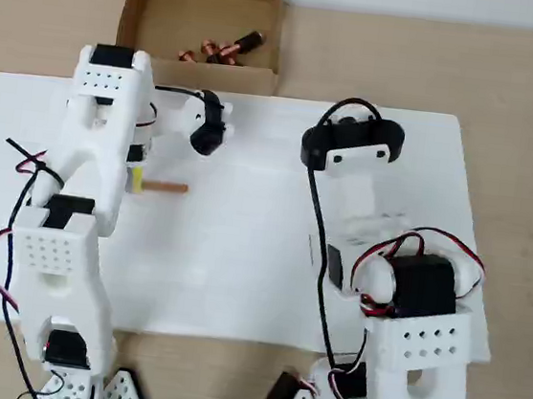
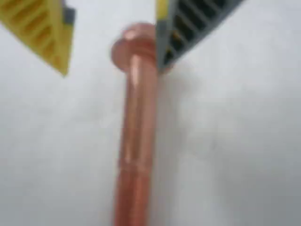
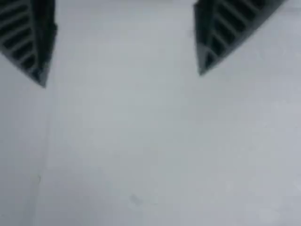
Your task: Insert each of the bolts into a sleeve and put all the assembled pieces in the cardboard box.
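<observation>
Left wrist view — left claw (image 2: 113,70) released, copper piece (image 2: 136,132) lying between its jaws, flanged head against one jaw. Best centred on the shaft before clenching, lest the rod roll aside. Right claw (image 3: 122,79) — released, white sheet (image 3: 150,155) beneath it.

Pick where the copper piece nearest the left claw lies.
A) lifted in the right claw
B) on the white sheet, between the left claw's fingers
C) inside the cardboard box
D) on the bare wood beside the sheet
B: the left wrist view shows the copper piece lying on the white sheet between the fingers of the left claw, against one and clear of the other.
</observation>
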`<state>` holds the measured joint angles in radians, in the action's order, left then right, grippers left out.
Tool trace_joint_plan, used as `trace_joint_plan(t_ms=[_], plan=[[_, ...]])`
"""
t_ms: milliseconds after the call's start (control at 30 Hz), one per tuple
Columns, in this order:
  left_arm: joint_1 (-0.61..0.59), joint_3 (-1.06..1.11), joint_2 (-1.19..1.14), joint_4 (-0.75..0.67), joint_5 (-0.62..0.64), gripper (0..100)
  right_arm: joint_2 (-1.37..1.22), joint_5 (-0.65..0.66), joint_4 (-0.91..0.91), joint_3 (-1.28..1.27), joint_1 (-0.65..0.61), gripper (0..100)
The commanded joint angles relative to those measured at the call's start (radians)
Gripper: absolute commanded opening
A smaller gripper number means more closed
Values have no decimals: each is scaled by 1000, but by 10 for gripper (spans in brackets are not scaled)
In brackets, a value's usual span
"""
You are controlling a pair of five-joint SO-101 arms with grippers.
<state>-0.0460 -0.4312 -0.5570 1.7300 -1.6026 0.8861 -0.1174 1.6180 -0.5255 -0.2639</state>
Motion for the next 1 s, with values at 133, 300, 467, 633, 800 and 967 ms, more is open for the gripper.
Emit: trace_joint_plan(t_ms=[133, 300, 467, 633, 800, 967], plan=[[23, -146, 183, 23, 594, 140, 7, 0, -14, -1, 18, 246], [2, -129, 259, 23, 1557, 139, 7, 0, -25, -1, 18, 246], [-61, -20, 300, 23, 2214, 139, 7, 2, -64, -1, 18, 246], [-64, 152, 331, 23, 2387, 139, 7, 5, -58, -1, 18, 246], [-75, 298, 337, 23, 2598, 143, 7, 6, -60, -1, 18, 246], [-80, 298, 338, 23, 2607, 143, 7, 6, -58, -1, 18, 246]])
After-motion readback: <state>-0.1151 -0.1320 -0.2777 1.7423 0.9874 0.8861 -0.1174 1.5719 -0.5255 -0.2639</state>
